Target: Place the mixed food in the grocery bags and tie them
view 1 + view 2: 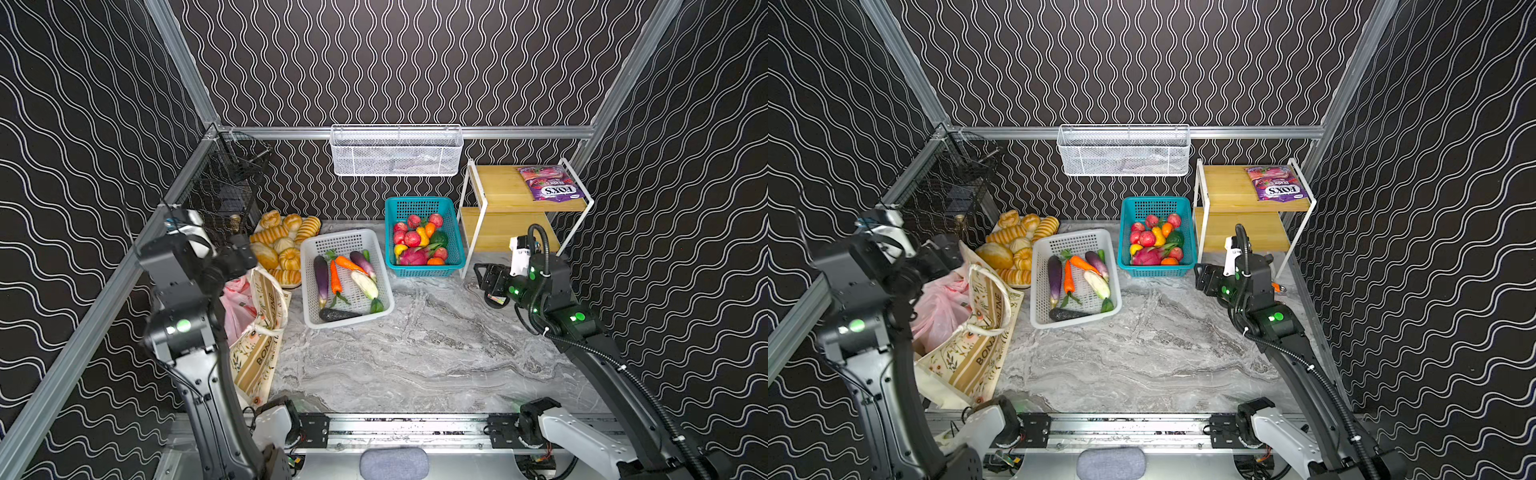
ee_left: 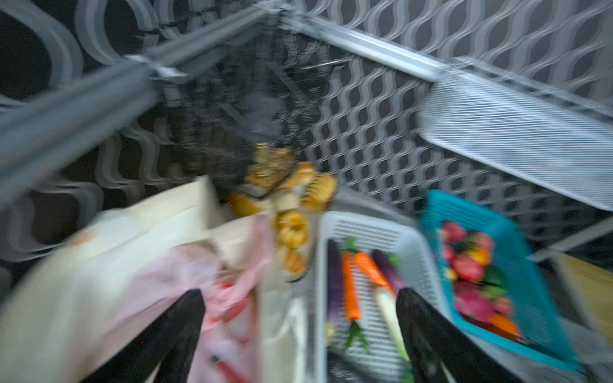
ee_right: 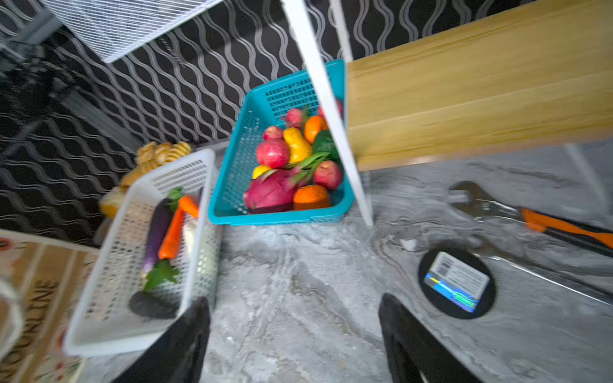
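A cream canvas tote [image 1: 257, 353] [image 1: 967, 357] with floral print stands at the left, mouth open. The thin pink plastic bag [image 1: 237, 303] [image 1: 942, 303] sits inside it. My left gripper [image 2: 300, 295] [image 1: 241, 255] hovers open above the tote's far rim, nothing between its fingers; its wrist view is blurred. A purple FOX'S snack pouch [image 1: 548, 187] [image 1: 1277, 187] lies on the top board of the wooden shelf [image 1: 498, 187] at the back right. My right gripper [image 3: 293, 303] [image 1: 482, 274] is open and empty well above bare marble in front of that shelf.
A white basket [image 1: 306, 286] of eggplants and carrots sits mid-table, a teal fruit basket [image 1: 457, 237] behind it. Bread rolls [image 1: 282, 245] lie beside the tote. A white mesh basket [image 1: 395, 151] hangs on the back wall. A wrench [image 3: 547, 225] and black disc [image 3: 456, 283] lie in front of the shelf.
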